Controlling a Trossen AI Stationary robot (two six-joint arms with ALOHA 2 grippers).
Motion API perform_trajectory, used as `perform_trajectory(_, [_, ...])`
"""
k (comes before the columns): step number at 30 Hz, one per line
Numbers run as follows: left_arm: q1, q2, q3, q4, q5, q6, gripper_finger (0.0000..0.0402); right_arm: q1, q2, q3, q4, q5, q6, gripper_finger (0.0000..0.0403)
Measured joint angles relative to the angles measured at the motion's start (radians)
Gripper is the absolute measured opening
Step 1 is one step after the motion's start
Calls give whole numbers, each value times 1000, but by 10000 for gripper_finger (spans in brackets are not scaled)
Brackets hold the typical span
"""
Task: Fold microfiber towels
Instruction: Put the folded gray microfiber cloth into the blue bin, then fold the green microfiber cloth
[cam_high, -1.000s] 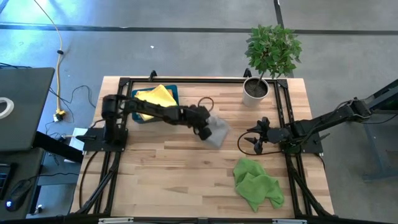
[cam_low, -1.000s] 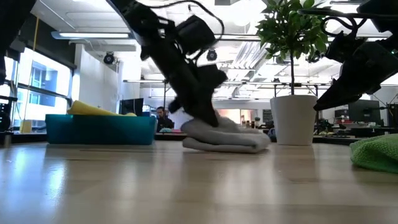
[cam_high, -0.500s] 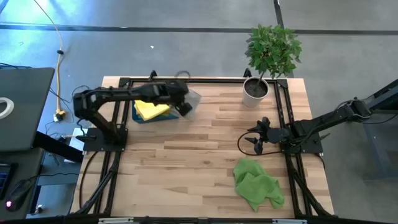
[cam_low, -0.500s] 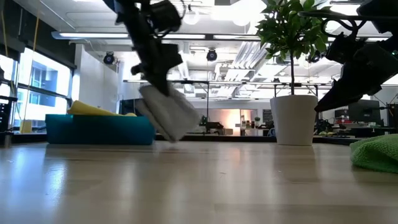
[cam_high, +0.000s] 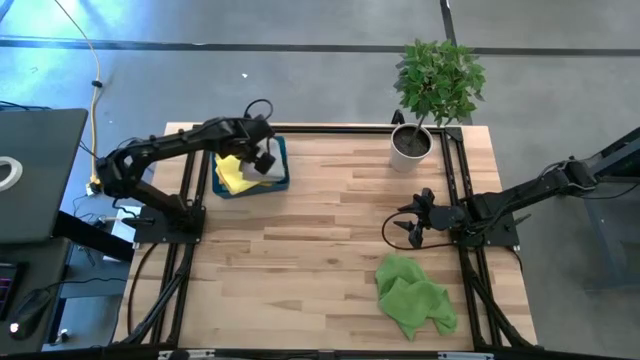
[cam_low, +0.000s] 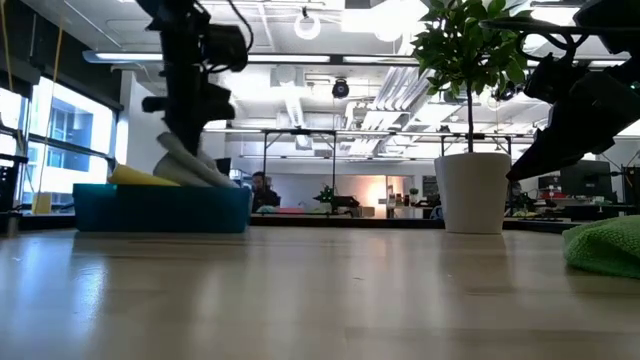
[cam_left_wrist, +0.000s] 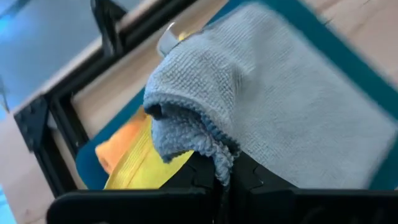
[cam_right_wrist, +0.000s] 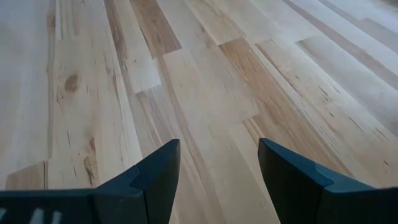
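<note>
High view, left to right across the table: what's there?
Teal tray with the left pincer holding a grey towel over it → potted plant → right pincer, open. The green towel overlaps these, so unordered.

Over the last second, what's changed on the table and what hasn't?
The left claw, shut on the folded grey towel, lifted it off the middle of the table and swung it back to the teal tray, where it now hangs over the yellow towel. The right claw stayed open above bare wood. The green towel and potted plant did not move.
</note>
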Motion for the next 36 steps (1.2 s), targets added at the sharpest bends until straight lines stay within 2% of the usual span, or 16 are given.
perform_trajectory(5, [48, -3, -68, 8, 15, -1, 3, 0, 0, 0, 0, 0, 0, 209])
perform_trajectory(9, [61, -3, -92, 12, 39, -3, 25, 0, 0, 0, 0, 0, 0, 209])
perform_trajectory(16, [67, -18, -92, -6, 67, -17, 126, 0, 0, 0, 0, 0, 0, 209])
perform_trajectory(21, [64, -119, -92, 12, 124, 8, 182, 0, 0, 0, 0, 0, 0, 209])
perform_trajectory(26, [27, -218, -92, 77, 152, 67, 188, 0, 0, 0, 0, 0, 0, 209])
perform_trajectory(32, [-42, -278, -91, 151, 23, 61, 176, 0, 0, 0, 0, 0, 0, 209])
perform_trajectory(36, [-126, -272, -91, 263, 74, 75, 175, 0, 0, 0, 0, 0, 0, 209])
